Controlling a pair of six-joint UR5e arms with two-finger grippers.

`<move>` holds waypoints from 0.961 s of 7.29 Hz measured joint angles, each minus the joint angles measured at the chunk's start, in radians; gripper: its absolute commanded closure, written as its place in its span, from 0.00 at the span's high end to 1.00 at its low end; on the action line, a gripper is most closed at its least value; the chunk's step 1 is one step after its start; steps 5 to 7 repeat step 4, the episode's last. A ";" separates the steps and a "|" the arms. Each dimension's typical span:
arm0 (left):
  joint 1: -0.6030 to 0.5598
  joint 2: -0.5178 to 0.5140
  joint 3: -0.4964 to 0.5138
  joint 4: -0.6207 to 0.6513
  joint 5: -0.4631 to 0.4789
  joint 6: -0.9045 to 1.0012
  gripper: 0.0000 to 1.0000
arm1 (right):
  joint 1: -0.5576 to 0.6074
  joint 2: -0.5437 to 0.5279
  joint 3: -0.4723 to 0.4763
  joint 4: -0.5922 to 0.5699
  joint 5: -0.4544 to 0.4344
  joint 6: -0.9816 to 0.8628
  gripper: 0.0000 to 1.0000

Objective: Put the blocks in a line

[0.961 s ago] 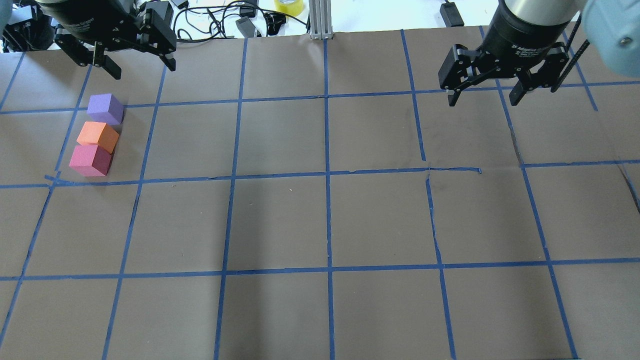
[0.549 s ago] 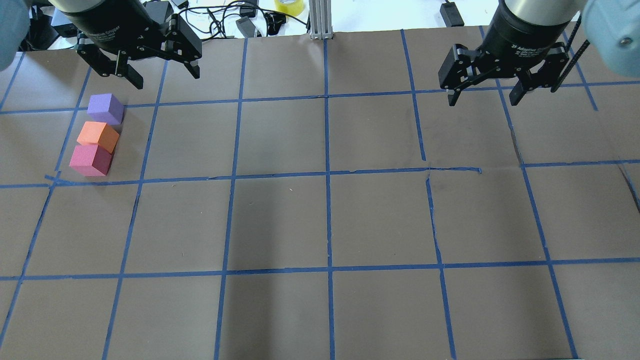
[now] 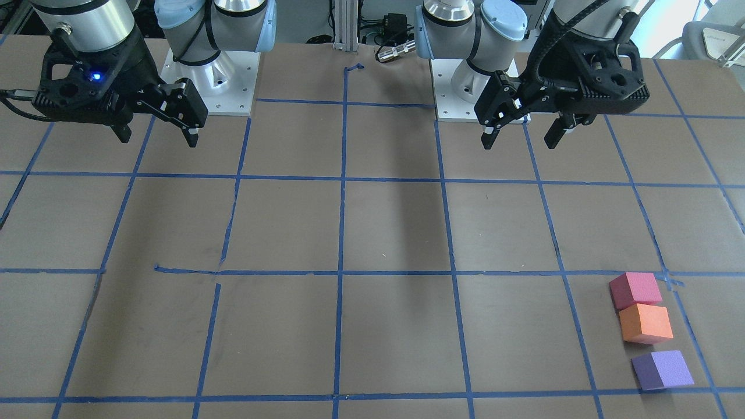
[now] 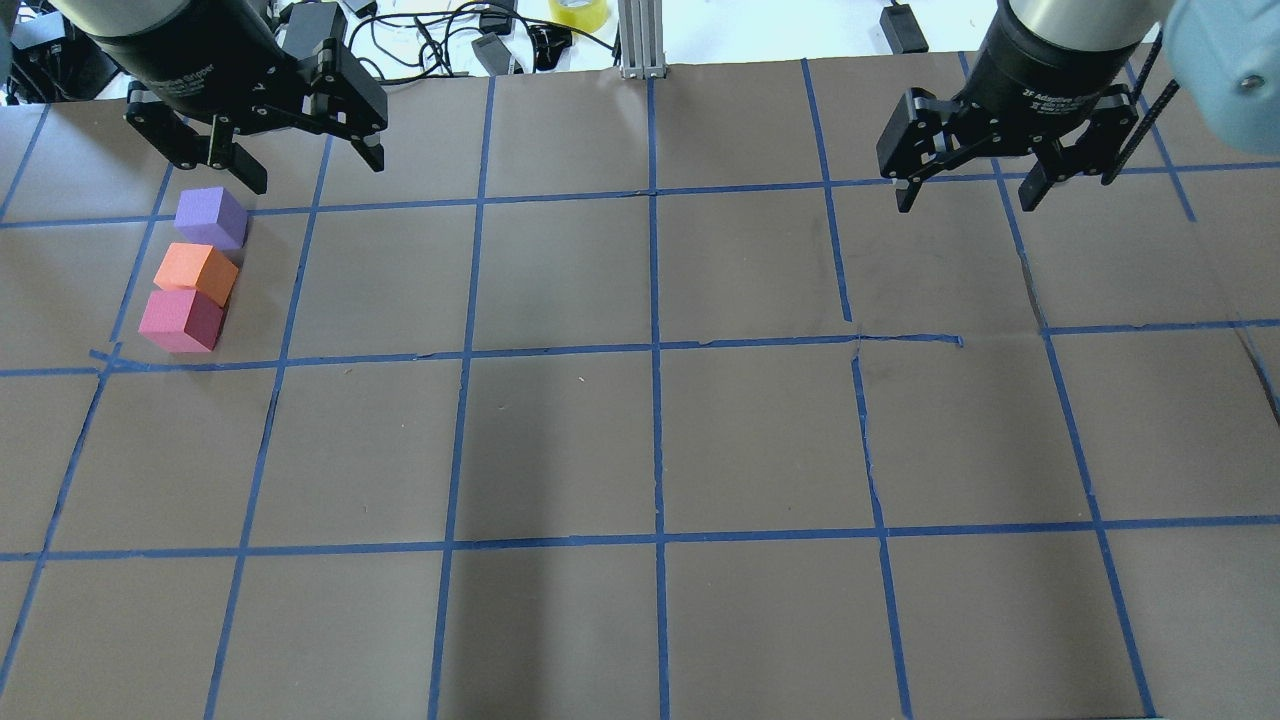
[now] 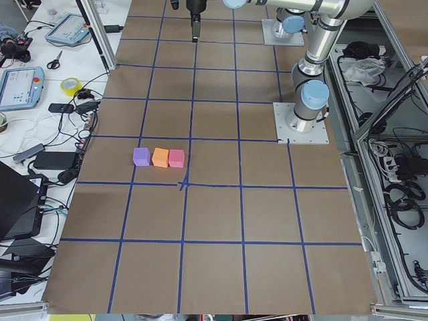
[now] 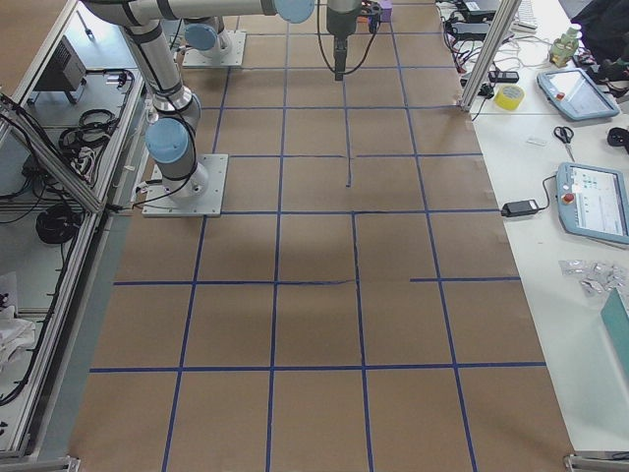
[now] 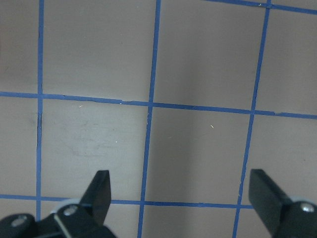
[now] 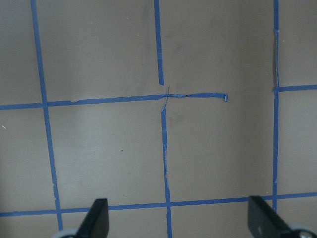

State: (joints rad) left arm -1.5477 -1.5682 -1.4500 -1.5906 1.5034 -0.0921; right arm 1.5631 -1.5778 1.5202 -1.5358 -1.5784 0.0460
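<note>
Three small foam blocks stand in a short row at the table's left side: purple (image 4: 210,216), orange (image 4: 196,272) and pinkish-red (image 4: 180,320). Orange touches pinkish-red; a small gap separates purple. They show at the lower right of the front-facing view: pinkish-red (image 3: 634,290), orange (image 3: 645,323), purple (image 3: 662,369). My left gripper (image 4: 313,170) is open and empty, raised above the table nearer to me and right of the purple block. Its wrist view shows only its open fingers (image 7: 101,191) over bare paper. My right gripper (image 4: 966,200) is open and empty, far right.
Brown paper with a blue tape grid (image 4: 655,350) covers the table. Cables (image 4: 440,40), a yellow tape roll (image 4: 578,12) and an aluminium post (image 4: 640,40) lie at the far edge. The arm bases (image 3: 209,87) stand on the robot's side.
My left gripper has shifted right and a little nearer over the second, then slightly back left. It stays open. The blocks and the right arm have not moved.
</note>
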 measured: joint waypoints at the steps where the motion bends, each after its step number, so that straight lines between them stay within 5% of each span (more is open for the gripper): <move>1: 0.000 0.002 -0.002 -0.004 0.002 0.003 1.00 | 0.000 0.000 0.000 -0.001 0.000 0.000 1.00; 7: 0.004 0.010 -0.003 -0.001 0.031 0.010 1.00 | 0.000 -0.001 0.000 -0.002 0.000 0.000 1.00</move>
